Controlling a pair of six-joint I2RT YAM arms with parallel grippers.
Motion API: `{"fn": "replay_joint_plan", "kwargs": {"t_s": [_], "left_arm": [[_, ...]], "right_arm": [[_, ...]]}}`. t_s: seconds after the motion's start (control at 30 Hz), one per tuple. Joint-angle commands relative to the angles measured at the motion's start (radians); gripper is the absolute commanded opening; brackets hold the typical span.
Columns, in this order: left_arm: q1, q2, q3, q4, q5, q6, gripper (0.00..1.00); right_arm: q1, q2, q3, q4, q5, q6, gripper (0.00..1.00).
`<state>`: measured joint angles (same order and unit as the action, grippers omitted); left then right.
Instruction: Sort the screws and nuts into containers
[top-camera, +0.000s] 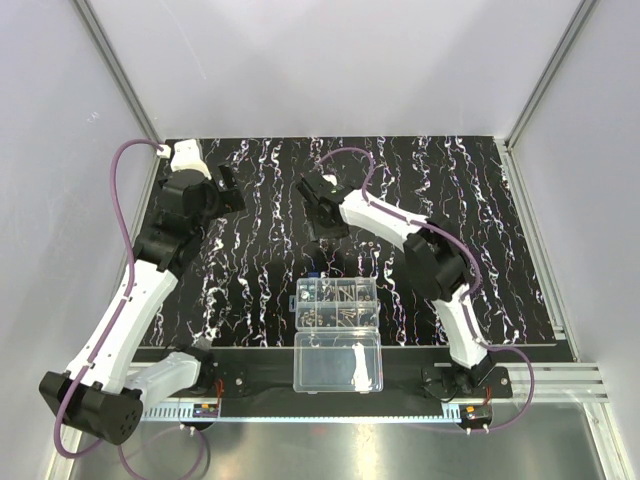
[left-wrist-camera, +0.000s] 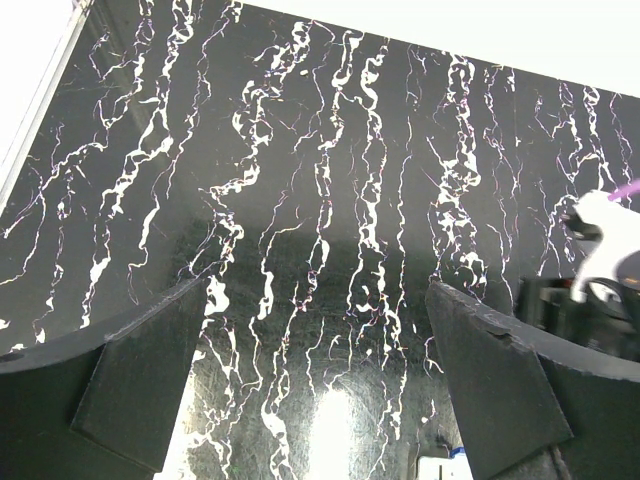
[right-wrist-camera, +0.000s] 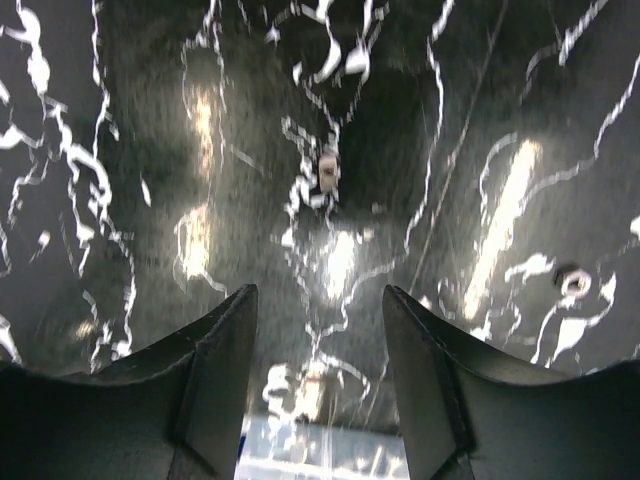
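Note:
The clear organizer box stands at the near middle of the mat; its divided containers (top-camera: 337, 303) hold several small dark screws and nuts. In the right wrist view a small silvery nut (right-wrist-camera: 327, 171) lies on the mat ahead of the fingers, and a second nut (right-wrist-camera: 573, 282) lies at the right. My right gripper (right-wrist-camera: 320, 300) is open and empty above the mat, just beyond the box's far edge (right-wrist-camera: 320, 450); it also shows in the top view (top-camera: 320, 222). My left gripper (left-wrist-camera: 318, 290) is open and empty over bare mat at the far left (top-camera: 228, 192).
The undivided clear lid half (top-camera: 338, 362) lies open toward the near edge. The black mat with white streaks (top-camera: 260, 250) covers the table. A small blue piece (top-camera: 317, 273) sits by the box's far left corner. White walls enclose the back and both sides.

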<state>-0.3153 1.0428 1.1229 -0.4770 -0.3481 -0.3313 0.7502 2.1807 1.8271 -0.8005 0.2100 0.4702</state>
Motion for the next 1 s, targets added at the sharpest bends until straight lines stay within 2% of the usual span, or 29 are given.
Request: {"fn": "replay_joint_plan", "kwargs": {"t_s": [0.0,0.1,0.27,0.47,0.97], "left_arm": [[-0.002,0.002,0.011,0.043,-0.022,0.015,0.99],[-0.002,0.002,0.011,0.043,-0.019,0.02,0.99],[-0.001,0.002,0.011,0.041,-0.034,0.023,0.99],[-0.002,0.01,0.011,0.043,-0.031,0.023,0.99],[-0.002,0.008,0.012,0.043,-0.035,0.025,0.99]], "right_arm": [[0.0,0.028,0.084,0.032,0.06,-0.057,0.6],[-0.015,0.086,0.148,-0.003,0.075,-0.07,0.59],[-0.052,0.126,0.138,0.029,-0.003,-0.076,0.53],[-0.055,0.146,0.153,0.024,-0.011,-0.084,0.48],[-0.054,0.192,0.179,0.035,-0.044,-0.097,0.45]]}}
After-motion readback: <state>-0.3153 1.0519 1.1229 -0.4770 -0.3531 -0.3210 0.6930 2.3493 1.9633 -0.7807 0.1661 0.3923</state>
